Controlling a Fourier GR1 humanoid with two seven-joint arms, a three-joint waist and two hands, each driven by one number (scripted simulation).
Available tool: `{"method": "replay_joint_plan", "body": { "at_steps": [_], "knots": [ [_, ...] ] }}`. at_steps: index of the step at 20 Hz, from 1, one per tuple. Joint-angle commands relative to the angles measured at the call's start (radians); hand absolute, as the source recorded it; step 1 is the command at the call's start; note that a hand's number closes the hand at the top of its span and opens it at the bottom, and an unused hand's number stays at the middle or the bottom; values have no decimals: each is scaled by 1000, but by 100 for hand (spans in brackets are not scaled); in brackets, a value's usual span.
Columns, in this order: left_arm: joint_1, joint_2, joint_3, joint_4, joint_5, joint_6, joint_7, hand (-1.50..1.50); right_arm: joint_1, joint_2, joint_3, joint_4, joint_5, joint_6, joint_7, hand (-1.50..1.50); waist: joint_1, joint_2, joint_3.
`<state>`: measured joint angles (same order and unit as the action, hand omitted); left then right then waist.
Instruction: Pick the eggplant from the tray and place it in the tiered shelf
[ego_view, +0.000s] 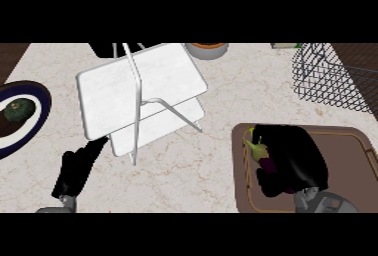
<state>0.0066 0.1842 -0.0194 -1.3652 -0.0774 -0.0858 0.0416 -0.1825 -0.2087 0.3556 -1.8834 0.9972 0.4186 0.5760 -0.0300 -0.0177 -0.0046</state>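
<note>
Eggplant (260, 151) is on the brown tray (354, 150) at the right of the counter (207, 170), and only its green stem end and a sliver of purple skin show, because the right robot hand (291, 160) lies right over it. The fingers are curled down around it, so this reads as a grasp closing on the eggplant with the lift not yet made; it looks to be resting on the tray floor, though the hand hides the contact.

Over on the left, the left robot hand (76, 170) hangs with straight, relaxed fingers, holding nothing, just below the lower corner of the tiered shelf (140, 85). It sits clear of the route from tray to shelf, which seems the point of parking it there.

The shelf stands between the two hands, its white boards stacked one over the other on a thin wire frame, and the top board is bare, so there is an open landing spot.

Count time: one eggplant, one tray, one shelf with two boards visible, two robot hands. Also one dark-rimmed plate (33, 122) at the left edge carrying one round green item (18, 110), one wire basket (332, 75) at top right, and one bowl (207, 49) at the top edge.
</note>
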Motion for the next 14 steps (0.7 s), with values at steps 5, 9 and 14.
{"method": "replay_joint_plan", "body": {
  "at_steps": [5,9,14],
  "knots": [
    [-15,1,-2,-4,-5,-6,10,0,-57,137,-2,-445,-14,64,201,150,10,10,4],
    [14,-21,-20,-25,-8,-10,-14,0,-232,205,27,-445,-15,90,385,150,33,14,3],
    [-6,5,-4,-30,-9,-27,2,0,-571,208,-181,-185,-108,111,404,150,43,18,4]
  ]
}}
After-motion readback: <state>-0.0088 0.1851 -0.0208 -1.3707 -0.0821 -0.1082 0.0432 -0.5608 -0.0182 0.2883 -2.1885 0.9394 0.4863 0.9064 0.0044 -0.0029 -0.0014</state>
